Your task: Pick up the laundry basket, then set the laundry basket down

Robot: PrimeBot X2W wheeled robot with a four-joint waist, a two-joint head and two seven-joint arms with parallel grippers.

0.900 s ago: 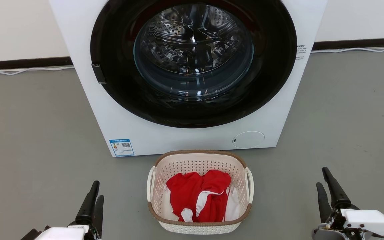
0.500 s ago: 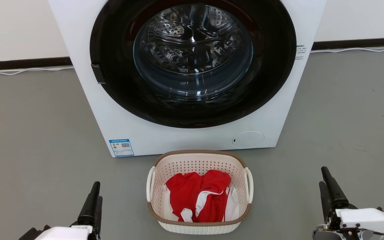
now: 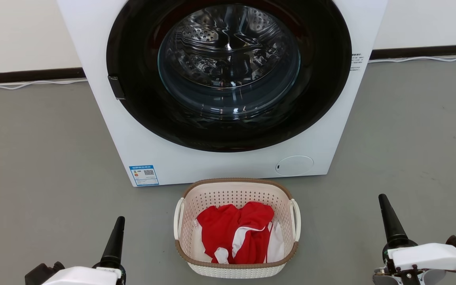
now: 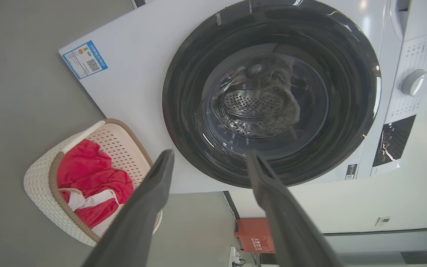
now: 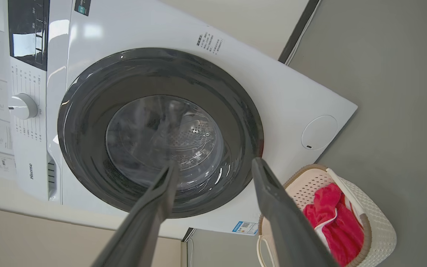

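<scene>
Laundry basket [image 3: 237, 181] on floor [image 3: 34, 158], untouched — my left claw [image 3: 119, 221] at its 9 o'clock, right claw [image 3: 382, 200] at 3 — both released, empty.

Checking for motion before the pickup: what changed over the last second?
Both wrists rolled: the left gripper and right gripper, earlier showing two fingers side by side, now show edge-on in the head view. Nothing was grasped; both are open. The basket, red cloth and washer stayed put.
</scene>
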